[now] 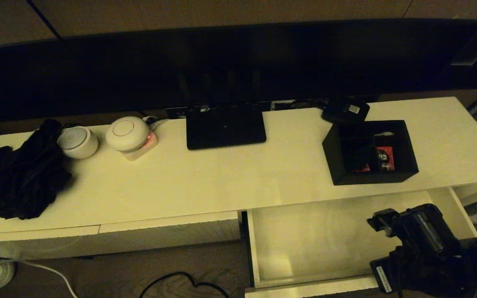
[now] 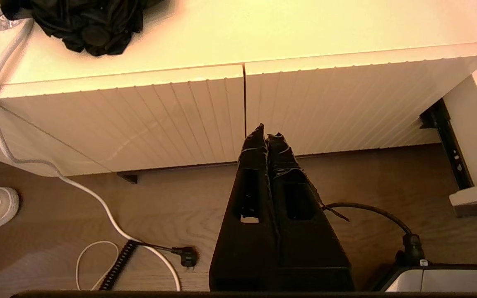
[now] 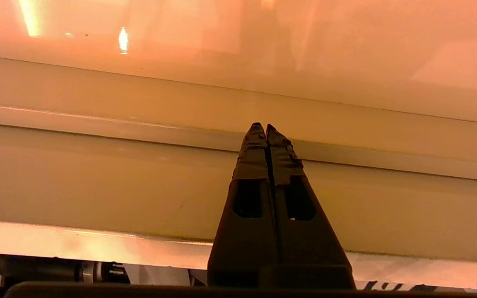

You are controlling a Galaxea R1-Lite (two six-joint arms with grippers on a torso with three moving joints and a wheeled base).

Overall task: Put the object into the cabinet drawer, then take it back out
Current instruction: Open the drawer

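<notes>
The black open-top organiser box (image 1: pixel 371 153) stands on the cabinet top at the right, just behind the open drawer, with red-and-white packets (image 1: pixel 384 158) in its dividers. The wide cream drawer (image 1: pixel 304 236) is pulled out and its pale interior is bare. My right arm (image 1: pixel 422 244) hangs over the drawer's front right corner. In the right wrist view the right gripper (image 3: pixel 265 126) is shut on nothing, pointing into the drawer (image 3: pixel 97 178). My left gripper (image 2: pixel 266 134) is shut and empty, low before the closed ribbed fronts, out of the head view.
On the cabinet top are a flat black router (image 1: pixel 225 126), a small black device with a white label (image 1: pixel 345 109), two white round devices (image 1: pixel 78 142) (image 1: pixel 127 133) and a black cloth (image 1: pixel 27 174). Cables (image 2: pixel 97 207) lie on the wooden floor below the ribbed fronts (image 2: pixel 139 116).
</notes>
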